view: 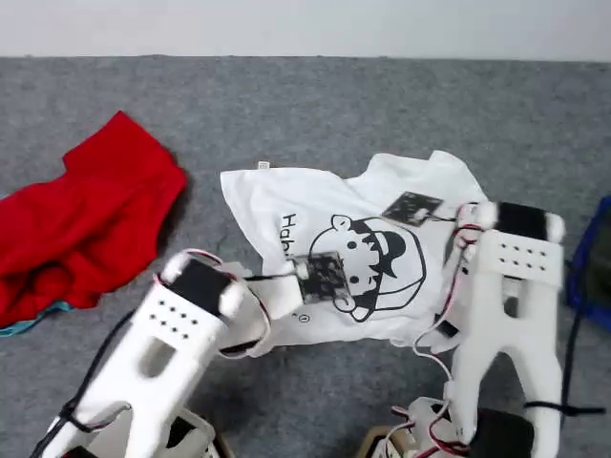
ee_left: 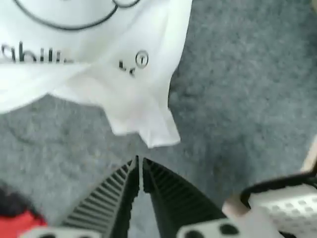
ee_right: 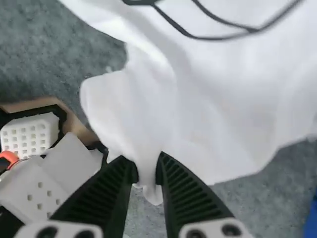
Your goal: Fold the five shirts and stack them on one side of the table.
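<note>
A white shirt (view: 286,205) with a black cartoon print lies spread on the grey cloth-covered table, a little crumpled along its near hem. My right gripper (ee_right: 146,174) is shut on a fold of that white shirt (ee_right: 213,99) at its near right hem. My left gripper (ee_left: 139,163) is shut with nothing in it, just short of the near left corner of the white shirt (ee_left: 143,124), not touching it. A red shirt (view: 86,219) lies bunched at the left of the table. Both white arms, one (view: 181,324) at the left and one (view: 506,286) at the right, rise from the near edge.
A blue cloth (view: 597,258) shows at the right edge of the table. A teal strip (view: 29,322) peeks from under the red shirt. Bare grey table (view: 315,105) stretches behind the shirts. The arm bases (view: 420,439) stand at the near edge.
</note>
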Action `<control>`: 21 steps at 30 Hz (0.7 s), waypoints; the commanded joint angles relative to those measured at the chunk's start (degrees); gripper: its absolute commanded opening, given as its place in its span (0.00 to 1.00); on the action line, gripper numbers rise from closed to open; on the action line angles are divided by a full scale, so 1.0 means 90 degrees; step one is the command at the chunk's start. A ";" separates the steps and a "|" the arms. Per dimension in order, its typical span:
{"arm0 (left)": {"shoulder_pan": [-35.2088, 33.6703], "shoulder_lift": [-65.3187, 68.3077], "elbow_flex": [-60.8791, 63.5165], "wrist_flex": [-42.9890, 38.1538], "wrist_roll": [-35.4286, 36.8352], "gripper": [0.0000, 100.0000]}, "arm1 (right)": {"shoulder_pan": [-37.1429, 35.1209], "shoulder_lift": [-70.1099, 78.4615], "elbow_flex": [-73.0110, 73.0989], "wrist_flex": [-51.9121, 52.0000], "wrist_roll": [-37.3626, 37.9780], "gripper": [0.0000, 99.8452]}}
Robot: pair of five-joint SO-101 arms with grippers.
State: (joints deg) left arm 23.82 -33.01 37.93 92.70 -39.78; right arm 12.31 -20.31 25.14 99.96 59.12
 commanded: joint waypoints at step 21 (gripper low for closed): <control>-0.1348 -0.0147 0.1177 -0.1192 -0.0459 0.01 | 0.2125 0.0689 -0.0498 -0.1402 0.0313 0.38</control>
State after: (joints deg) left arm 11.60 -33.10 48.66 81.27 -43.38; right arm 30.68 -13.71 25.14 87.30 61.05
